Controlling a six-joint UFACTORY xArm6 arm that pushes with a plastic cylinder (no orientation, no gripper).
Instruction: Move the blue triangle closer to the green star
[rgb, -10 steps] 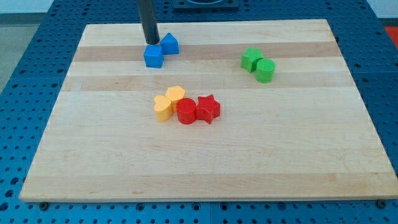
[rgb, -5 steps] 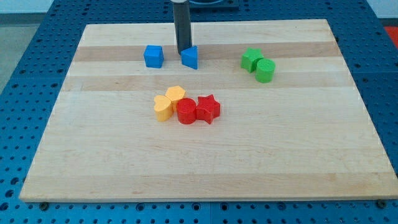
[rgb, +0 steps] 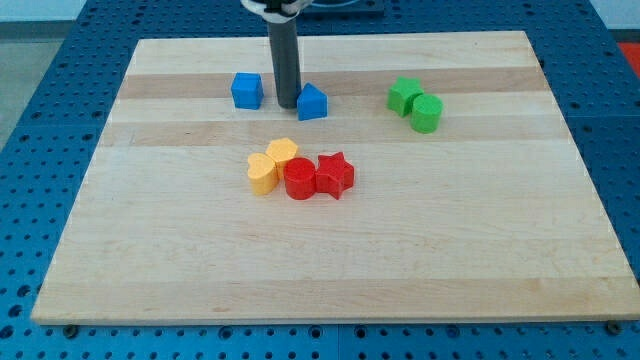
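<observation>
The blue triangle (rgb: 313, 102) lies on the wooden board in the upper middle. My tip (rgb: 287, 104) stands just at its left side, touching or almost touching it. The green star (rgb: 404, 95) lies to the view's right of the triangle, with a wide gap between them. A green cylinder (rgb: 427, 113) sits against the star's lower right. The blue cube (rgb: 247, 90) lies just left of my rod.
A cluster sits at the board's middle: a yellow heart (rgb: 262, 173), a yellow hexagon (rgb: 283, 154), a red cylinder (rgb: 299, 179) and a red star (rgb: 334, 175). The board's top edge (rgb: 330, 37) is close behind the rod.
The blue triangle went right, away from the blue cube, then a little further right and down. My tip moved from the triangle's upper left to lower on its left side.
</observation>
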